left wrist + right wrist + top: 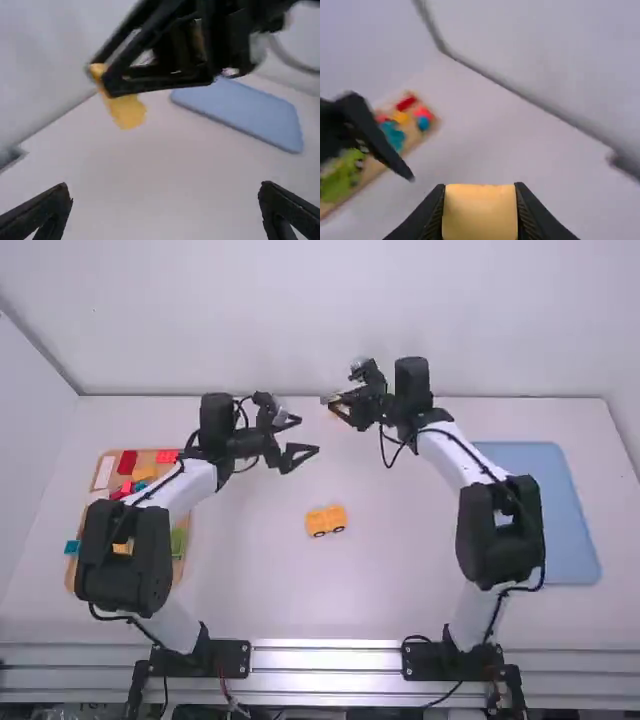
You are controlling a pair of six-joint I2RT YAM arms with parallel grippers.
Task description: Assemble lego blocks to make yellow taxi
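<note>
The right gripper [479,185] pinches a block [480,215], likely just after handover — the left gripper [308,436] gapes at its high-view eight o'clock.

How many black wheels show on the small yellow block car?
2: the yellow block car has one black wheel toward its left end and another toward its right, both on the side facing the high camera. Far-side wheels may be hidden.

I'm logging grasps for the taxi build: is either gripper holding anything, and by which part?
The right gripper holds a yellow lego block, pinched by two opposite sides. The left gripper is open and holds nothing.
</note>
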